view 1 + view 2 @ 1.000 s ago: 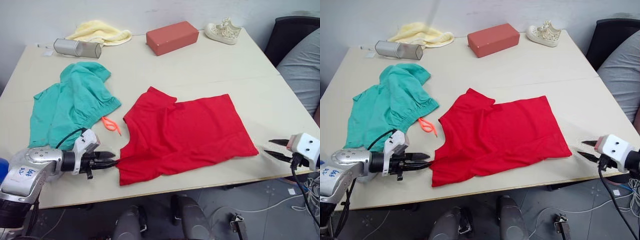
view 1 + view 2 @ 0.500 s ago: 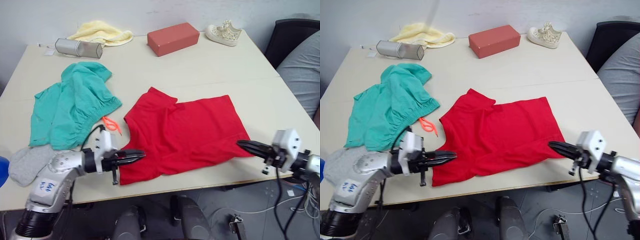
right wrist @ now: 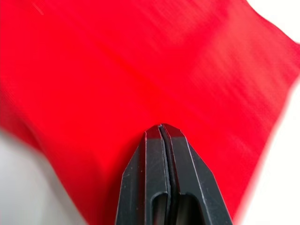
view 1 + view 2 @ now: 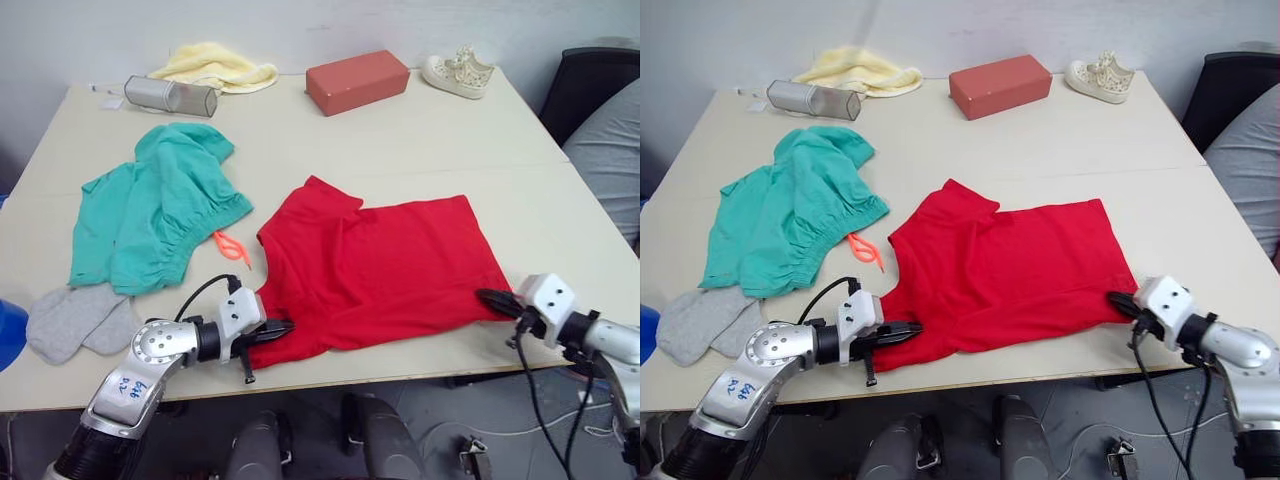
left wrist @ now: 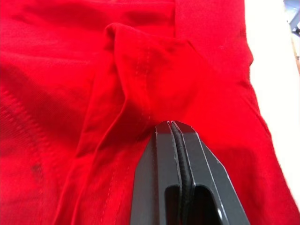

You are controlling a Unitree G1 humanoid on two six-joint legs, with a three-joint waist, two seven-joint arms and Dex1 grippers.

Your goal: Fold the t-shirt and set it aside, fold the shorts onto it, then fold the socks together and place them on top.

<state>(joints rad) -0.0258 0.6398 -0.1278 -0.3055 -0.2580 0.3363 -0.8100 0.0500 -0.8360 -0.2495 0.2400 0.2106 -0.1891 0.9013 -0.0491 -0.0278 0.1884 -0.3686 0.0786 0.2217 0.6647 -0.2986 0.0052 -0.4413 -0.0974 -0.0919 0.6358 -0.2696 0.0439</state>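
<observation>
In the left eye view, the plain bright red short-sleeved cotton t-shirt (image 4: 375,265) lies spread near the front edge of the pale worktop (image 4: 420,130). The left gripper (image 4: 278,327) sits at the t-shirt's near left corner and the right gripper (image 4: 492,297) at its near right corner. Left of the t-shirt lies the crumpled pair of teal green soft fabric shorts (image 4: 150,218), their neon orange drawstring (image 4: 230,246) trailing between the two garments, and the pair of small light grey knit socks (image 4: 78,320) rests just in front of the shorts (well left of the t-shirt). Beyond the t-shirt, along the far edge, stand a salmon-red rectangular box (image 4: 357,80), a cream lace-up shoe (image 4: 457,73), a pale yellow cloth (image 4: 213,65) and a silver cylindrical can on its side (image 4: 170,94). In the left wrist view, the black fingers (image 5: 164,154) are pressed together, their tips against a raised fold at a seam of the red fabric. In the right wrist view, the fingers (image 3: 154,150) are likewise closed, tips on the red cloth; whether fabric is pinched between either pair I cannot tell.
</observation>
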